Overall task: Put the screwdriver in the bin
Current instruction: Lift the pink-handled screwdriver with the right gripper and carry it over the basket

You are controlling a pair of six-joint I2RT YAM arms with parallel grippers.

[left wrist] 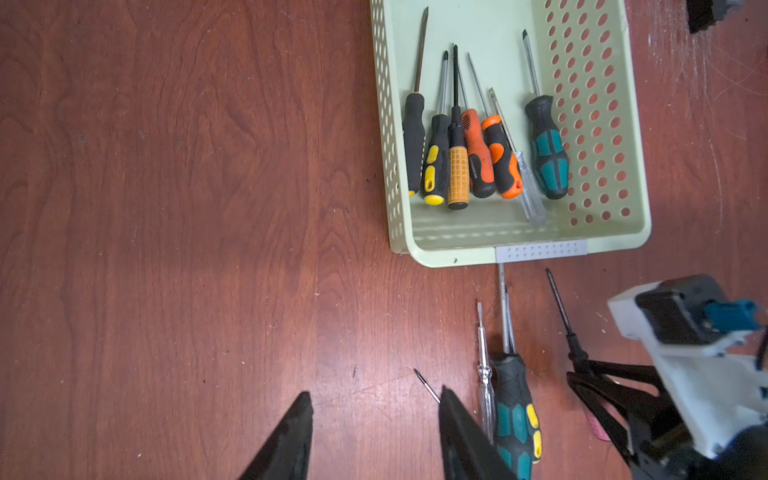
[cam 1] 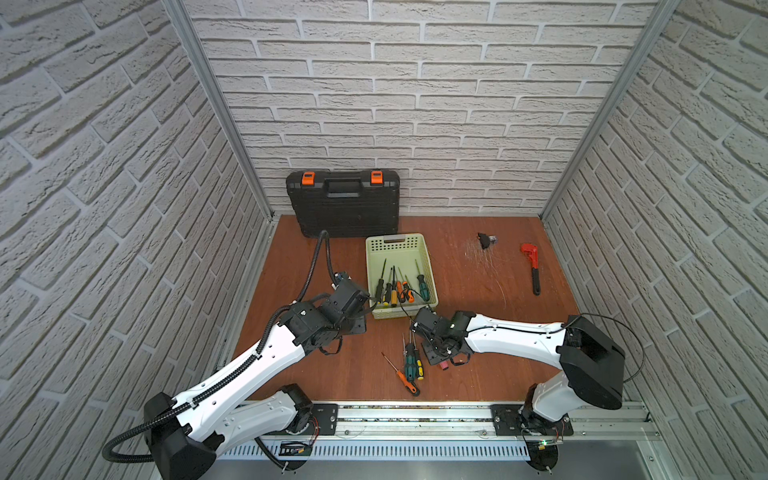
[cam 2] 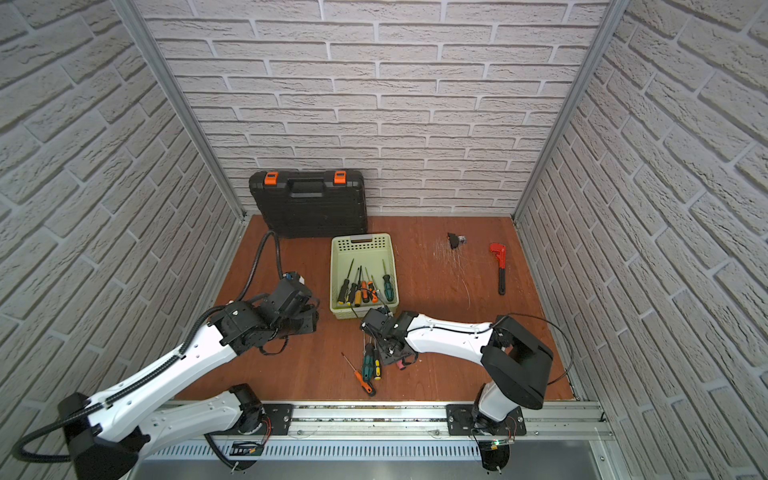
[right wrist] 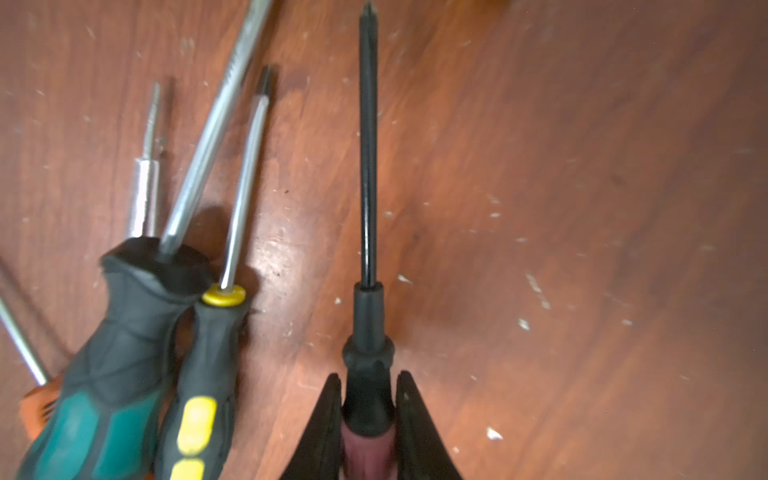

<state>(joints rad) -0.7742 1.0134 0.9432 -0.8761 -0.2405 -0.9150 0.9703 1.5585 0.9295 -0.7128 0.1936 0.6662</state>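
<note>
Several drivers (cam 1: 392,291) lie in the bin (cam 1: 395,248), top view. Left wrist: left gripper (left wrist: 376,397) spread, empty. Right wrist: right gripper (right wrist: 368,384) pinches the screwdriver (right wrist: 368,166) handle, low by the table (right wrist: 582,208), near bin; lift level, clear the rim.

A: Room over the pale green perforated plastic bin (cam 1: 395,246)?
B: Far half's floor bare, open from above. Near half packed w/ a row of screwdrivers (cam 1: 395,291).
A: Sides?
B: Black tool case w/ orange latches (cam 1: 344,205) just beyond at 11 o'clock; left arm's black wrist (cam 1: 347,297) just beside at 8. Loose screwdrivers (cam 1: 411,361) at 6, right arm's wrist (cam 1: 432,328) at 5. 3 o'clock side: bare brown wooden tabletop (cam 1: 469,291) out to the red pipe wrench (cam 1: 533,266), well apart.
</note>
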